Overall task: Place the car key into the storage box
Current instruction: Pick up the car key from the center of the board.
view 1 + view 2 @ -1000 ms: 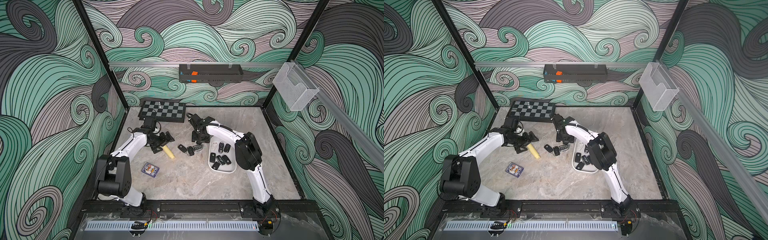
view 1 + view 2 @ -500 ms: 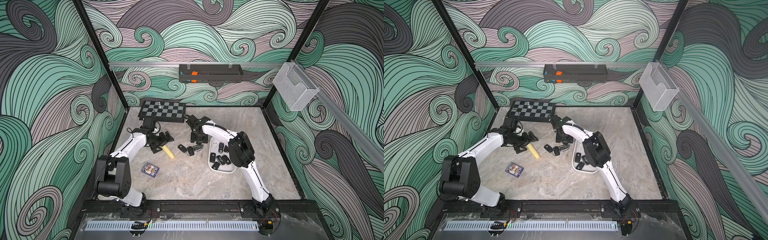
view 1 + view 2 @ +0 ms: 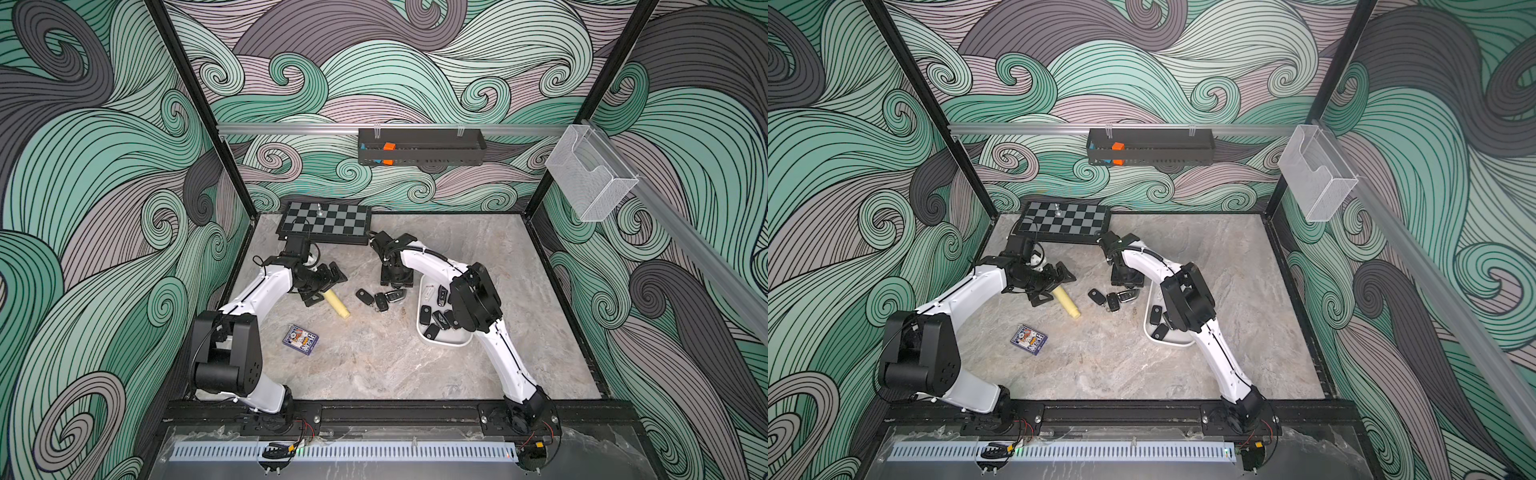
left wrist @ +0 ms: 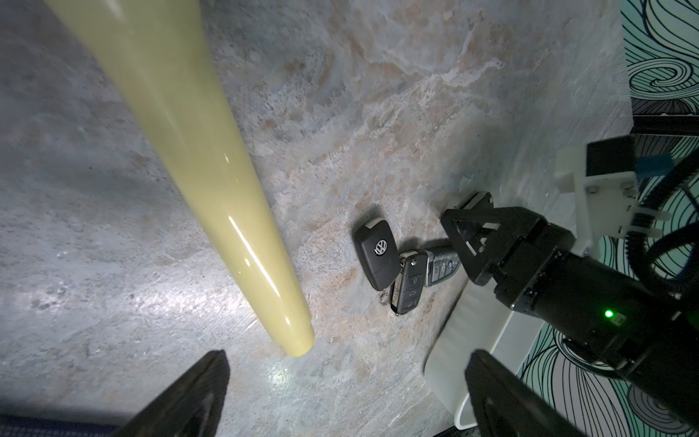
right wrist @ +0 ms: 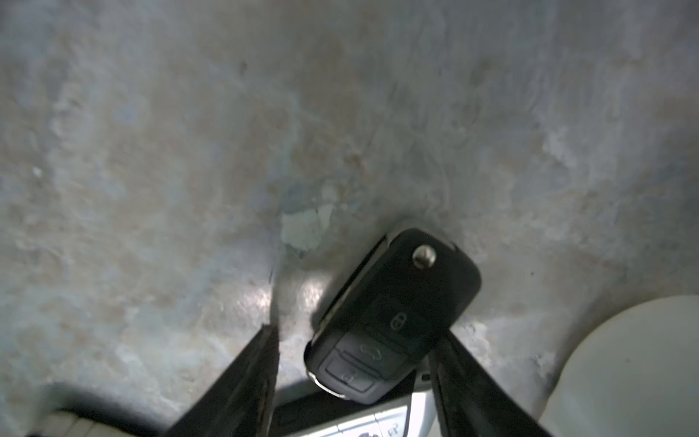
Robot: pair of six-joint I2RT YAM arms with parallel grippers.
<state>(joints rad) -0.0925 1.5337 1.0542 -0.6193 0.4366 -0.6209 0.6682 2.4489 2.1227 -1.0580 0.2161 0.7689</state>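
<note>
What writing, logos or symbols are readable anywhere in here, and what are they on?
"VW": round logo on the black key fob.
Closed-padlock symbol, no letters: a button on the flip key; its two other button symbols are too blurred to name.
Card box: colourful print, too small to read.
Silver key: button marks too small and blurred to read.
Nothing else readable.

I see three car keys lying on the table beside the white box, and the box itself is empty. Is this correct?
No. Four car keys lie on the table beside the white box, and the box is not empty: several black keys lie inside it already. Both top views show those inside.
</note>
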